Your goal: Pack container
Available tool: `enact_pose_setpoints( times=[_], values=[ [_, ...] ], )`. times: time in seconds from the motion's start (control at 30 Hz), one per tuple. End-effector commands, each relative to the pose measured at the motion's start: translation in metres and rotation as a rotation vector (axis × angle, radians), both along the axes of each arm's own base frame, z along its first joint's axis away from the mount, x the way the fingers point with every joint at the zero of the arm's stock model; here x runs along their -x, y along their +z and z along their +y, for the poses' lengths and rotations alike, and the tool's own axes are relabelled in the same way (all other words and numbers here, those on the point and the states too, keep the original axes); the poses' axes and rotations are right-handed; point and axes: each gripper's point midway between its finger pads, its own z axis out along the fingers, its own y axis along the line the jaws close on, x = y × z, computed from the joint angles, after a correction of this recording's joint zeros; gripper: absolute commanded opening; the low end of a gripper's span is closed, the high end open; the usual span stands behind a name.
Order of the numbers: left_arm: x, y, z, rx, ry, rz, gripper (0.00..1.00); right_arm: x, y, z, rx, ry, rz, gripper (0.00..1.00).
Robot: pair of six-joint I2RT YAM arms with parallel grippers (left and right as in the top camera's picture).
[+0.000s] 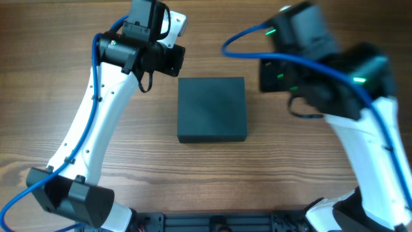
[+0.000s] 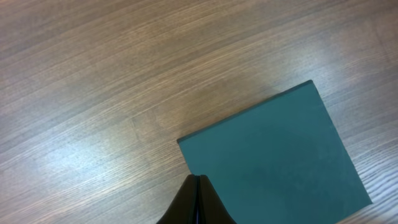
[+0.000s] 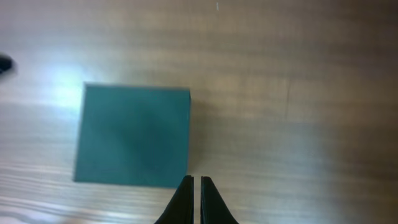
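Overhead puts the container (image 1: 212, 109) lid-down on the bench (image 1: 38, 96) between both arms, touched by neither; I judge it light, stiff and matte, too wide to pinch across, so I'd take the lid's edge. Left wrist shows my left hand (image 2: 198, 183) pressed shut, empty, near one corner. Right wrist shows my right hand (image 3: 196, 183) all but closed, empty, beside the box's edge.
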Motion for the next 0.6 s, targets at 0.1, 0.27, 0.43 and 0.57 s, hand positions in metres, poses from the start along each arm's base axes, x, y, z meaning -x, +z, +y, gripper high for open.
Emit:
enact_pose_setpoints(
  times=[0.1, 0.27, 0.43, 0.57],
  values=[
    [-0.010, -0.038, -0.020, -0.024, -0.025, 0.069, 0.04, -0.004, -0.047, 0.011, 0.068, -0.059, 0.052, 0.04],
    [-0.017, -0.049, -0.025, -0.025, -0.031, 0.072, 0.04, -0.005, -0.095, 0.030, 0.050, 0.018, 0.138, 0.04],
    [-0.024, -0.046, -0.028, -0.015, -0.031, 0.044, 0.04, -0.003, -0.140, 0.055, -0.004, 0.137, 0.208, 0.04],
    [-0.027, -0.050, -0.029, -0.016, -0.031, 0.046, 0.04, 0.001, -0.164, 0.072, -0.055, 0.233, 0.234, 0.04]
  ],
)
